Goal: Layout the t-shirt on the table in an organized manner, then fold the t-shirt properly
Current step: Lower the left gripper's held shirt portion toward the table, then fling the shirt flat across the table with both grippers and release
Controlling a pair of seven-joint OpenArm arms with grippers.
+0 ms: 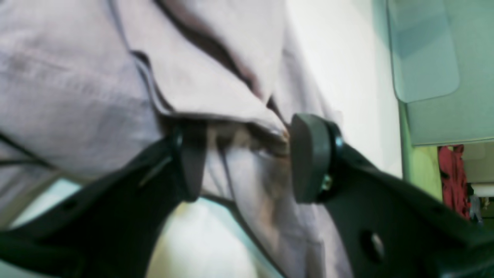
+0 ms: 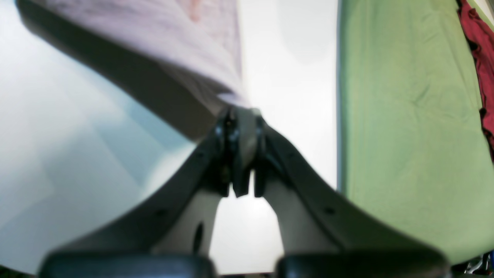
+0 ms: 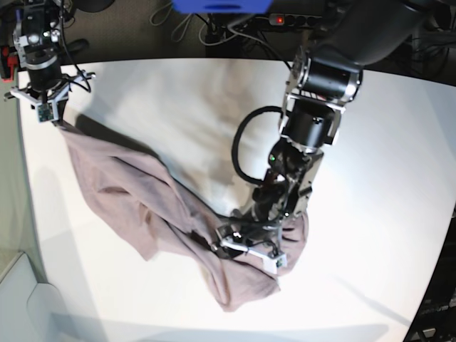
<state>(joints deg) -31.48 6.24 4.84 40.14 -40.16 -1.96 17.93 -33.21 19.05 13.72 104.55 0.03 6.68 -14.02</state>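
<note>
White matte surface (image 3: 385,142) fills most of the base view, w/ dark floor and cables beyond its far edge; a green sheet (image 2: 409,116) and red cloth (image 2: 476,46) show past the edge in the right wrist view.

The t-shirt (image 3: 135,199), dusty mauve-pink, soft thin cotton, lies crumpled in a diagonal band across the surface, bunched and creased, not yet spread.

Right gripper (image 3: 50,112) is clenched on one end of the shirt near the far corner; in the right wrist view the pads meet w/ cloth pinched at the tips. Left gripper (image 3: 249,251) sits low on the opposite bunched end. In the left wrist view a folded hem lies between its black pads, jaws partway in, w/ a gap visible beside the cloth, so I can't tell whether it's gripping yet.

Risks, as I judge them:
- Left gripper may catch several layers at once, so a pull would drag a wad rather than one edge.
- Thin fabric could slip from a shallow pinch when stretched between the arms.
- Pulling the arms apart too hard could yank the right corner free.
</note>
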